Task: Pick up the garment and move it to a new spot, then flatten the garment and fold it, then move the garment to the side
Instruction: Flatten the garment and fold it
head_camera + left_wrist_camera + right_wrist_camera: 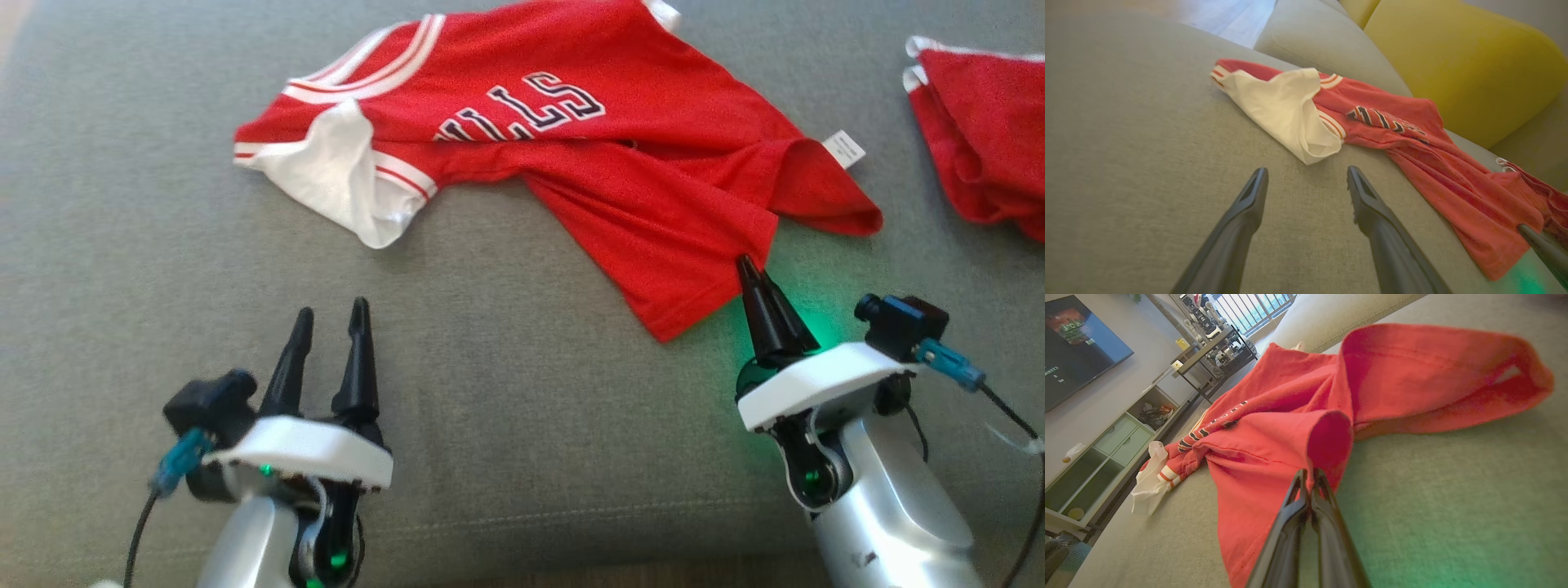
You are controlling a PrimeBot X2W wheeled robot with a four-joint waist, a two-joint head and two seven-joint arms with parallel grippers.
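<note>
Grey sofa cushion [522, 425] is the work surface, with a yellow cushion [1453, 61] behind it. Right gripper [746, 266] is clenched, fingers pressed together, tips pinching the near hem fold of the red jersey [620, 155]. The right wrist view agrees: the two fingers meet right at a rolled edge of cloth. Bite looks shallow, only the tips on fabric. Left gripper [332, 310] is spread wide and holds nothing. It hovers over bare cushion near the white flap [343, 175] of the jersey, apart from it.

Jersey lies crumpled across the middle of the cushion, collar end to my left, hem end to my right. Lettering is half buried in a fold, and a label [845, 149] sticks out at the far right corner. Second red garment [980, 122] sits at the right edge, near but not touching.

Risks, my call:
- The shallow pinch could slip as soon as I lift, and the cloth drops back bunched.
- Lifting from one hem point with one arm, the rest drags and twists. The white flap gets more tangled and flattening gets harder.
- I may have only one layer, so the body opens like a bag.
- Swinging right, trailing cloth could snag or pile onto the second red garment.
- With the left gripper idle there is no second anchor.
</note>
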